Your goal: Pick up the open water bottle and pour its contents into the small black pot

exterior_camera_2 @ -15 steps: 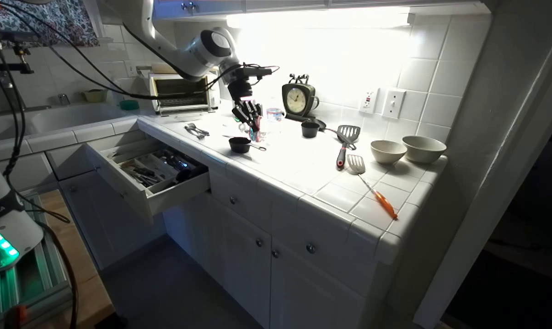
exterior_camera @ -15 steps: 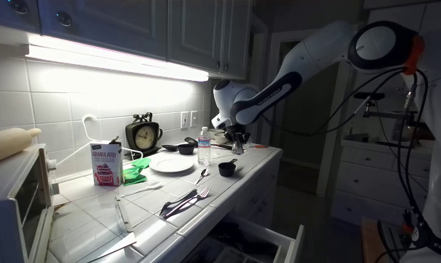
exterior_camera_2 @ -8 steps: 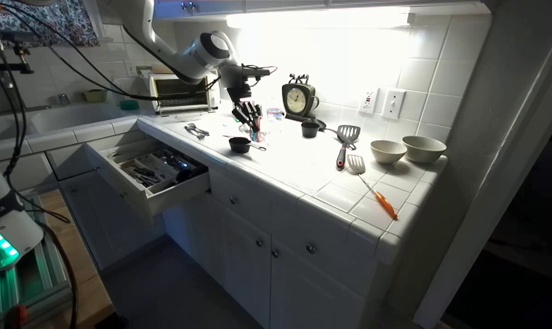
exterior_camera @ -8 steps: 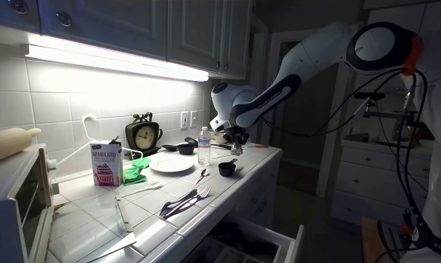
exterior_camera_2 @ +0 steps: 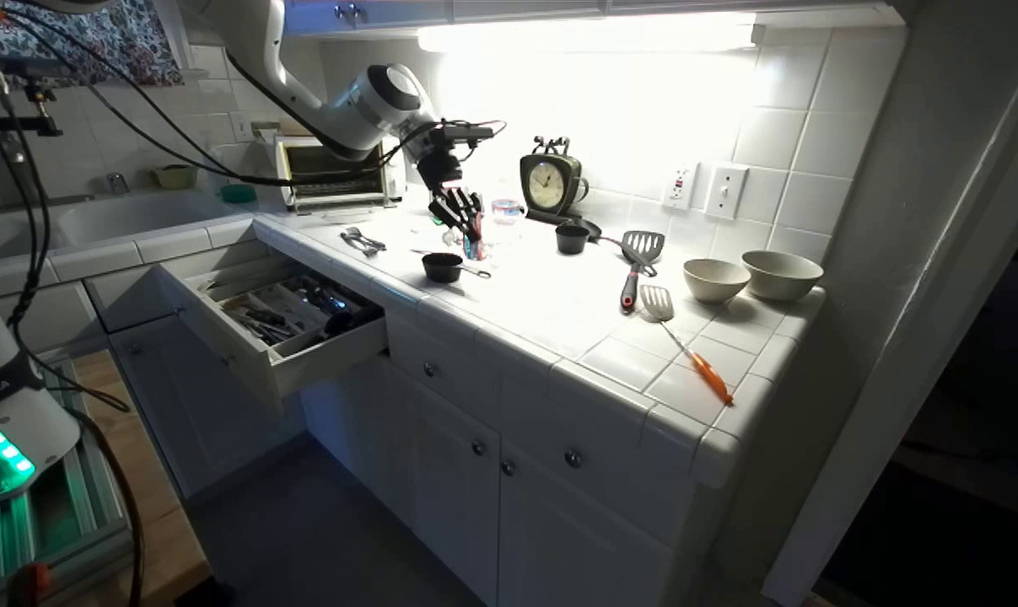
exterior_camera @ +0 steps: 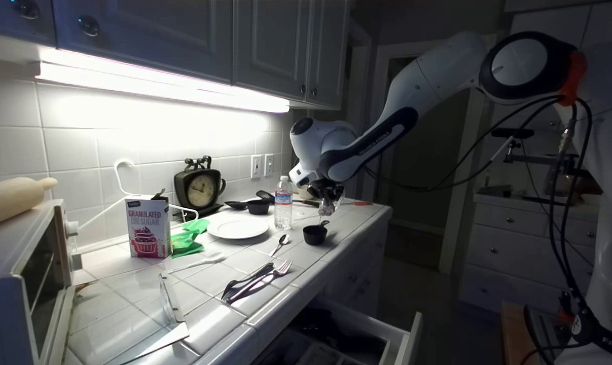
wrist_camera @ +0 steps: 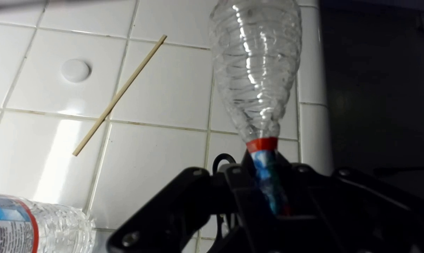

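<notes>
My gripper point(wrist_camera: 266, 165) is shut on the open water bottle point(wrist_camera: 257, 70), squeezing its blue-and-red label so the plastic is pinched narrow. In an exterior view the held bottle point(exterior_camera: 328, 207) is tipped, just above the small black pot point(exterior_camera: 315, 235). A faint pale streak between bottle and pot looks like water. The pot point(exterior_camera_2: 441, 268) stands upright on the tiled counter, near its front edge, below my gripper point(exterior_camera_2: 466, 226). In the wrist view only the loop of the pot's handle point(wrist_camera: 223, 158) shows beside the fingers; the bottle's mouth is hidden there.
A second, upright water bottle point(exterior_camera: 284, 208) stands near a white plate point(exterior_camera: 238, 228). A second black cup point(exterior_camera_2: 572, 239), spatulas point(exterior_camera_2: 656, 302), bowls point(exterior_camera_2: 717, 280) and a clock point(exterior_camera: 202, 187) are also there. A stick point(wrist_camera: 118, 95) and white cap point(wrist_camera: 75, 70) lie nearby. A drawer point(exterior_camera_2: 323, 362) stands open below.
My gripper has barely moved, with the bottle in it. A faint streak now shows between bottle and pot. The pot has not moved.
</notes>
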